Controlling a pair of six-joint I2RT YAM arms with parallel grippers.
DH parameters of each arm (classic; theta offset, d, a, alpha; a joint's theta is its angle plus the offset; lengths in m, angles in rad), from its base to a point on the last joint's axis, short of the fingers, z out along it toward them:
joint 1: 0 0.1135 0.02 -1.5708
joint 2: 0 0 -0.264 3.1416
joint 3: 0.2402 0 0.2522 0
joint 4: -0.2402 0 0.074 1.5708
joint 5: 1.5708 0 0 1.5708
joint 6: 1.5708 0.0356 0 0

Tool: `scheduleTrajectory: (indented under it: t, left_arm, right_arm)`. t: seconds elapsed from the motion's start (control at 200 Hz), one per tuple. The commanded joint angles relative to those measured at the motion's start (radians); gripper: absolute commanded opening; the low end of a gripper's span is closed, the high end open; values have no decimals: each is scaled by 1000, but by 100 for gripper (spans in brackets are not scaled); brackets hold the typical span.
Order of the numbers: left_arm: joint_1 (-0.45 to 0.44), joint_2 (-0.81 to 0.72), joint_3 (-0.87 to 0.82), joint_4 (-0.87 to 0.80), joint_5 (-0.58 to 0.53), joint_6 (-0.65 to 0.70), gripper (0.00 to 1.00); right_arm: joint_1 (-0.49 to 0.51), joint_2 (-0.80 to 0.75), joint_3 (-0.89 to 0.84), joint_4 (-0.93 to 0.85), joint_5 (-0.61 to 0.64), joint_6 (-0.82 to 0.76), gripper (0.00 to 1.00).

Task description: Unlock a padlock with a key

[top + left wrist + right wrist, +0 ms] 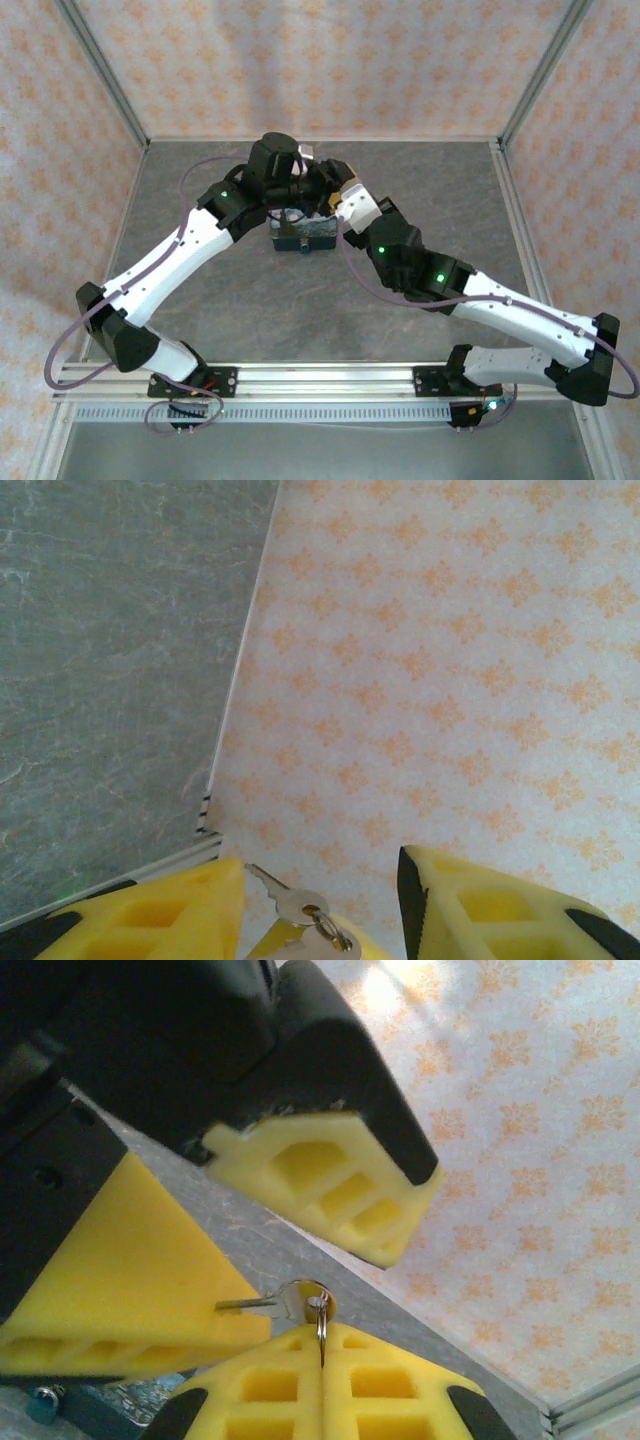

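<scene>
My right gripper [322, 1332] is shut on the ring of the key [268, 1305], a small silvery key whose blade points left and touches one yellow finger [130, 1280] of the left gripper. The other left finger [330, 1190] hangs above the key. In the left wrist view the key [292, 902] sits low between the two fingers of my left gripper [320, 865], which stand apart, so that gripper is open around it. Both grippers meet above the dark-blue box [305, 235]. A small bluish padlock [42, 1405] shows at the bottom left, partly cut off.
The grey table [300, 310] is walled by patterned panels [300, 60] at the back and sides. An aluminium rail [330, 375] carries the arm bases at the near edge. The table's far corner edge [215, 815] lies just beyond the left fingers.
</scene>
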Motion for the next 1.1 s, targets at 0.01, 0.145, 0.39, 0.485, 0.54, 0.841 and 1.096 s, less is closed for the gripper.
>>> scheduleTrajectory:
  t: [0.01,0.145,0.39,0.485,0.54,0.841,1.096]
  left_arm:
    - [10,-27,-14,32,-3,-9,41]
    - [12,-27,-23,51,0,-17,28]
    - [23,-23,-27,60,8,-14,8]
    - [28,-24,-33,65,8,-9,0]
    - [32,-29,-37,63,2,0,0]
    - [50,-53,18,-57,-87,164,0]
    - [52,-30,126,-180,-141,380,0]
  right_arm:
    - [16,-14,-21,53,34,-47,0]
    - [29,-6,-33,62,42,-64,0]
    - [32,-10,-39,73,40,-74,0]
    - [32,-12,-36,62,39,-64,0]
    - [33,-15,-35,47,38,-51,0]
    - [33,-79,-31,-117,50,124,36]
    - [17,-181,-21,-294,-12,394,57]
